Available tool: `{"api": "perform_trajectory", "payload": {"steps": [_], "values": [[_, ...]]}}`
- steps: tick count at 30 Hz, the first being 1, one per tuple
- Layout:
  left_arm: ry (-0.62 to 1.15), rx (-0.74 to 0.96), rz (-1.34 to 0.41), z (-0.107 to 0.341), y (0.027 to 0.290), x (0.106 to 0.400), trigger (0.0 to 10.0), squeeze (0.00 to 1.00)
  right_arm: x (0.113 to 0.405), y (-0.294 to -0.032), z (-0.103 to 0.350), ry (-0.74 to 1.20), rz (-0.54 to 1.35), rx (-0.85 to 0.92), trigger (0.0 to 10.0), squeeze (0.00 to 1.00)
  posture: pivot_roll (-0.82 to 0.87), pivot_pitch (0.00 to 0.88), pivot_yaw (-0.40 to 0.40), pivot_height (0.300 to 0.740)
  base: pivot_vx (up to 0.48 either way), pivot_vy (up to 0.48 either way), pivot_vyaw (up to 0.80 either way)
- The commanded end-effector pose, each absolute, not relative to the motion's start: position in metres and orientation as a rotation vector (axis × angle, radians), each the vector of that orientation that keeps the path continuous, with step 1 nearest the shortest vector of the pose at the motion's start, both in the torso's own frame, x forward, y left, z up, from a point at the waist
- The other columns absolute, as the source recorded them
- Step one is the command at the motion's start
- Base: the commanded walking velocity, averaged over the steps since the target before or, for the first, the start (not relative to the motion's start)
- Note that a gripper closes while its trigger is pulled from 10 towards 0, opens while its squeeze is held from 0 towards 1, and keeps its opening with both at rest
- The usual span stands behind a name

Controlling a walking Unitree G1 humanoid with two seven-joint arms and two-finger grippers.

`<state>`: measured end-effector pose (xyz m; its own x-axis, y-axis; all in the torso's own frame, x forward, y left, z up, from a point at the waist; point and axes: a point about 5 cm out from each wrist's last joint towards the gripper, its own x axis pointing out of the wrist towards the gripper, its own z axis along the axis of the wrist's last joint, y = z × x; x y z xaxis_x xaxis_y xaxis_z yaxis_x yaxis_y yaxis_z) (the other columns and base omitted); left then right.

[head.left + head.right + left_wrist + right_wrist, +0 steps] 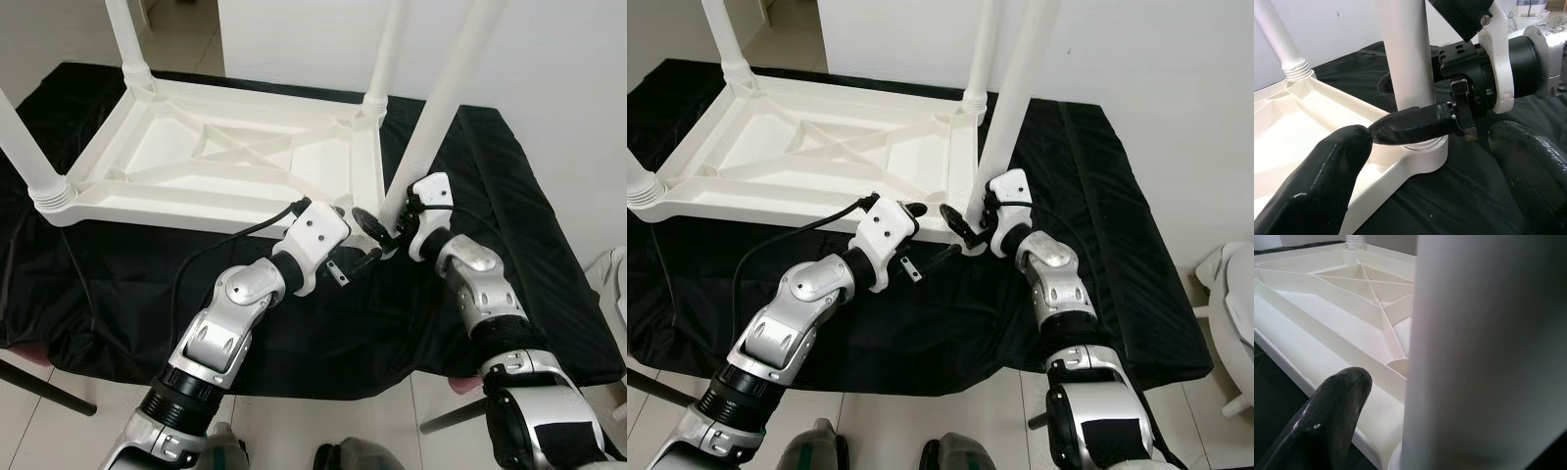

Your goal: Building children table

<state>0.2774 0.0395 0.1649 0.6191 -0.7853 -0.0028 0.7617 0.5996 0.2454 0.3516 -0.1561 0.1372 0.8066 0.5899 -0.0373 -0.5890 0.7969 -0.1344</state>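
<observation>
White plastic made up the children's table (225, 162), which lay upside down on a surface draped in black cloth (509, 225), its ribbed underside facing up and legs standing at the corners. At the near corner on the robot's right, the right claw (377, 227) stood open around the base of a white leg (441, 108), one black finger (1415, 125) clear of the leg just above its socket. The left claw (939, 257) hovered just beside that same corner, its fingers (1327, 181) spread wide and holding nothing. A black cable (230, 240) trailed from the left wrist across the cloth.
</observation>
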Motion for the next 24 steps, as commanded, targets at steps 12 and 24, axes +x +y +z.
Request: {"api": "perform_trajectory", "payload": {"steps": [12, 24], "values": [[-0.114, 0.233, -0.893, 0.167, 0.041, 0.276, 10.0, 0.00, 0.349, -0.167, 0.123, 0.065, 0.732, -0.165, 0.0, 0.00, 0.01, 0.000, -0.052, 0.740, 0.000, 0.000, 0.00], [-0.106, 0.222, -0.903, 0.164, 0.038, 0.273, 10.0, 0.00, 0.344, -0.171, 0.122, 0.007, 0.613, -0.139, 10.0, 0.00, -0.02, 0.000, -0.053, 0.740, 0.000, 0.000, 0.00]]}}
